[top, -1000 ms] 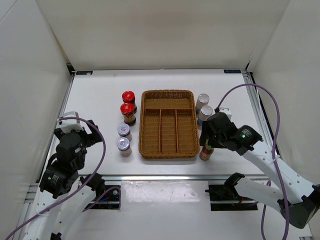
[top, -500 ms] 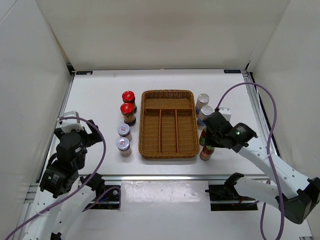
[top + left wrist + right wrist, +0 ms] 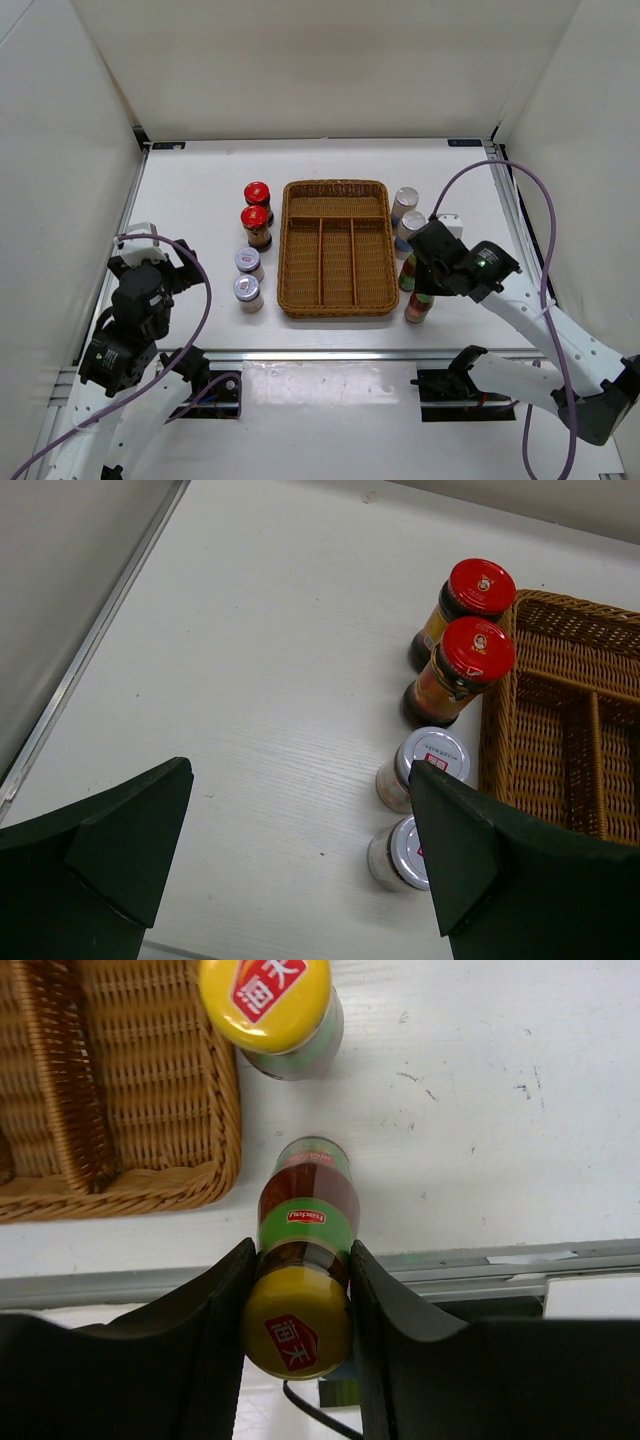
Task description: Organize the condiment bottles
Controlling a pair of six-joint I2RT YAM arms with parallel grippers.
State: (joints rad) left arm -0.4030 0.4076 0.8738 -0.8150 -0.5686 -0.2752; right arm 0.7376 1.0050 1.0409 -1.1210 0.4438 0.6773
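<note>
Right claw [image 3: 299, 1278] is clamped on a yellow-capped red sauce bottle [image 3: 306, 1195], fingers pinching the neck right under the cap. Whether its foot is off the table, I can't tell.

Just to that claw's left sits the big one, the divided wicker tray [image 3: 225, 1110], nothing in it. Beyond the claw, away from the arm bases, the silver-capped white bottles [image 3: 405, 203] stand against the tray's right wall. Right ahead of the fingers is the second sauce bottle [image 3: 266, 1002], upright by the tray's corner.

Over to the left claw [image 3: 300, 780]: jaws spread wide, holding nothing. Ahead and to its right stand the red-lidded jars [image 3: 476, 650], with the silver-lidded jars [image 3: 433, 755] nearer in.

Now the handling. The held bottle looks slim, rigid and smooth, probably glass, so slippery and breakable. A grip this high could let it swing; squeezing the labelled body would likely steady it.
</note>
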